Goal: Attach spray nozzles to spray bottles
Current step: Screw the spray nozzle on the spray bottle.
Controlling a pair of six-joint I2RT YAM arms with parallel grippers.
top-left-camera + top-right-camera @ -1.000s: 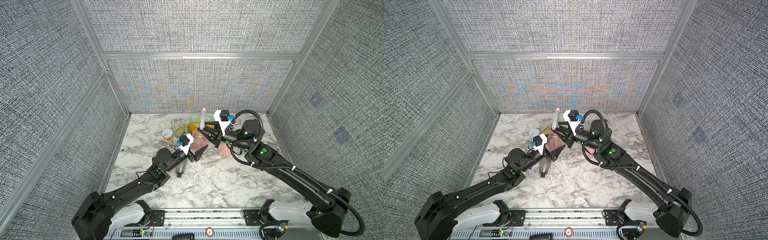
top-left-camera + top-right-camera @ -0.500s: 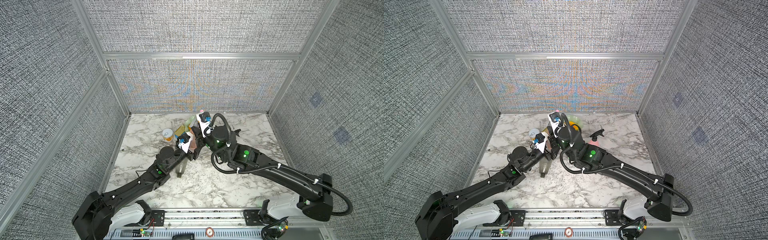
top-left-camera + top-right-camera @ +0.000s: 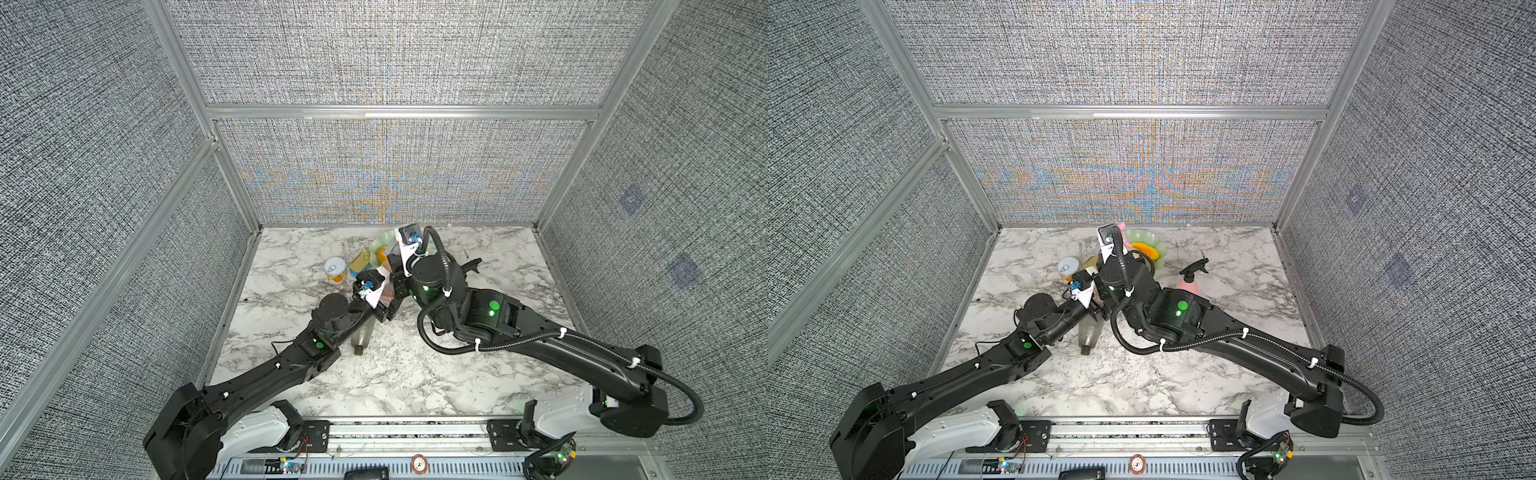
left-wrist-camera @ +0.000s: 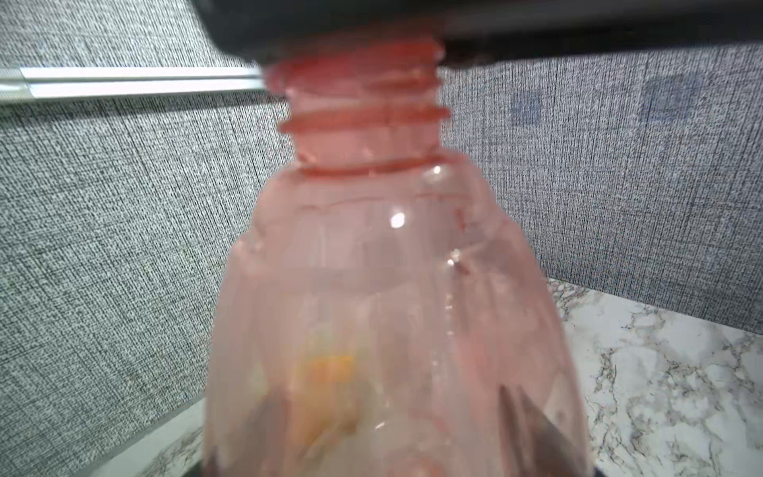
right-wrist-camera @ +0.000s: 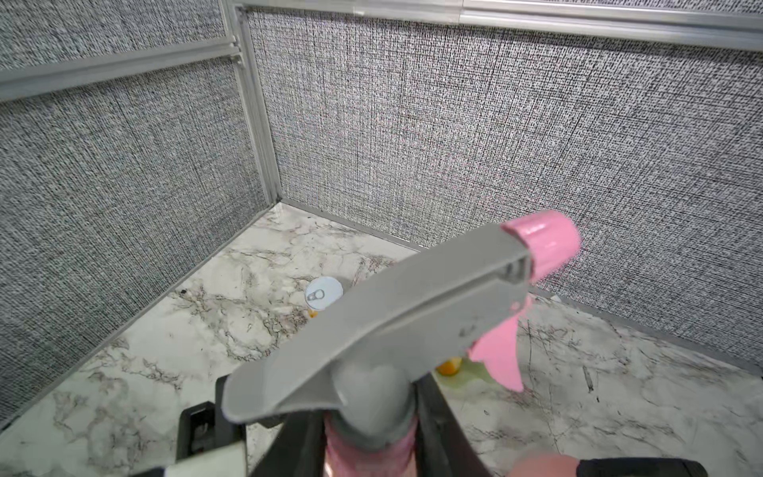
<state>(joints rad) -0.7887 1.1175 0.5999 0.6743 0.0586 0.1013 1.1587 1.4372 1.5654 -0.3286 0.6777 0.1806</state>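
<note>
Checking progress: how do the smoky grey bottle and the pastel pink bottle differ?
The pastel pink bottle stands upright; the smoky grey bottle lies on its side. The pink one carries a black nozzle; the grey one's neck is bare. Pink is opaque, grey translucent. Both rest on the marble table.

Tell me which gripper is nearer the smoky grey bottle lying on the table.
Left. The left gripper, holding the clear pink bottle, is right by the smoky grey bottle; the right gripper, on the grey-and-pink nozzle, sits farther back atop that pink bottle.
</note>
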